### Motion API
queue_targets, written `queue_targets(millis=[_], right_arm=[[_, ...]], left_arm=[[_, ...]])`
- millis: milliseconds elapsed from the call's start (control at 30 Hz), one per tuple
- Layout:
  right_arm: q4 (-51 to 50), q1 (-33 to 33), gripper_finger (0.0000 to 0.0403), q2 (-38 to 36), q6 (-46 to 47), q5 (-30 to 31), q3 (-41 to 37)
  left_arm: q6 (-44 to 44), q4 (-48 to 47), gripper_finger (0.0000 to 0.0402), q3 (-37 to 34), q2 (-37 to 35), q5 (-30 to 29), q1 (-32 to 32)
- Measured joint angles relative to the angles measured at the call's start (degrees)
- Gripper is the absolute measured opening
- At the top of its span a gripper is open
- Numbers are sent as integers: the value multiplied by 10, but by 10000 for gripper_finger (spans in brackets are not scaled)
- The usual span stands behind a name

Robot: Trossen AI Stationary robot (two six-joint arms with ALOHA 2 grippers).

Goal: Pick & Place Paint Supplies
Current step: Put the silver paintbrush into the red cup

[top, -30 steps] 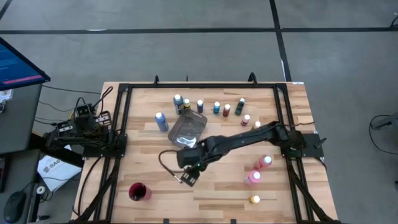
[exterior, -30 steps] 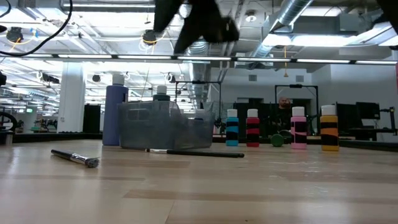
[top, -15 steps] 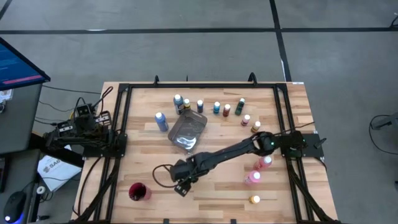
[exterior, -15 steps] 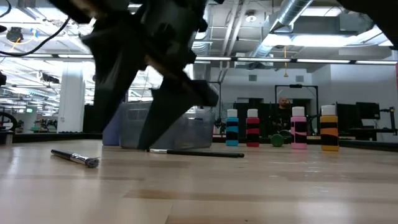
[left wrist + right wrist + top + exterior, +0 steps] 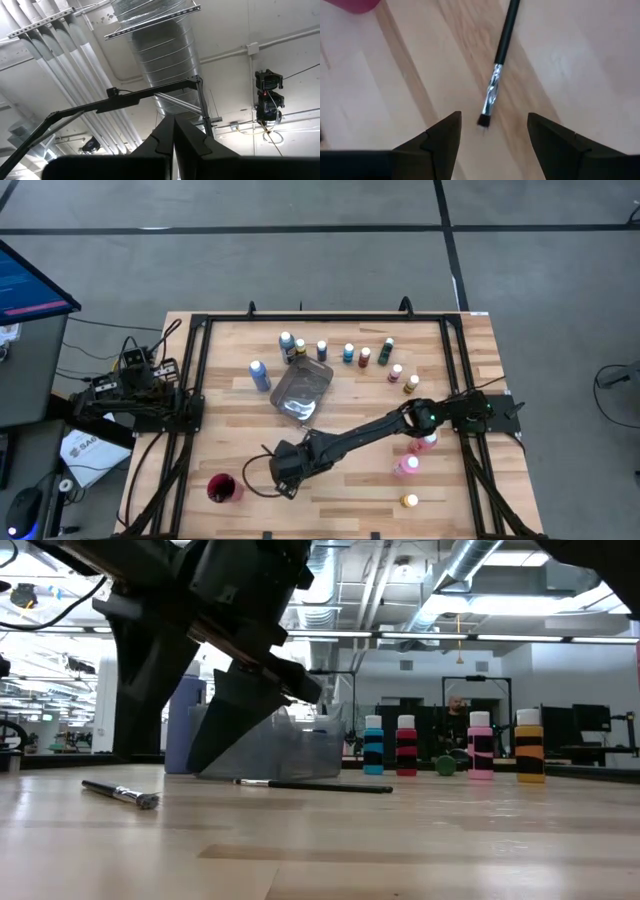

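Note:
My right gripper is open and points down at a thin dark paintbrush that lies flat on the wood. Its silver ferrule and bristle tip sit between my two fingers, which do not touch it. In the low view my right gripper hangs just above the table behind that brush. A second brush lies in front of the tray. In the high view my right gripper is near the red cup. My left gripper is shut and points at the ceiling, with its arm folded at the table's left edge.
The grey see-through plastic tray sits mid-table. Several paint bottles stand in a row toward the far edge, with a blue one left of the tray. Pink bottles and a yellow one stand near the right side. Bare wood lies around the brush.
My right gripper has moved toward the table's near left corner and down, from high above the table to just over the paintbrush beside the red cup. The brushes, tray and bottles have stayed where they were.

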Motion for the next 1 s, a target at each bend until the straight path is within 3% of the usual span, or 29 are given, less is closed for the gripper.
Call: queue_targets(millis=[333, 600, 700, 1000], right_arm=[[37, 20, 223, 11, -11, 72, -10], [14, 26, 216, 39, 19, 78, -7], [-9, 26, 182, 38, 30, 82, -8], [-36, 23, 14, 39, 16, 63, -10]], left_arm=[[0, 0, 3, 0, 0, 0, 0], [0, 0, 3, 0, 0, 0, 0], [0, 0, 3, 0, 0, 0, 0], [0, 0, 3, 0, 0, 0, 0]])
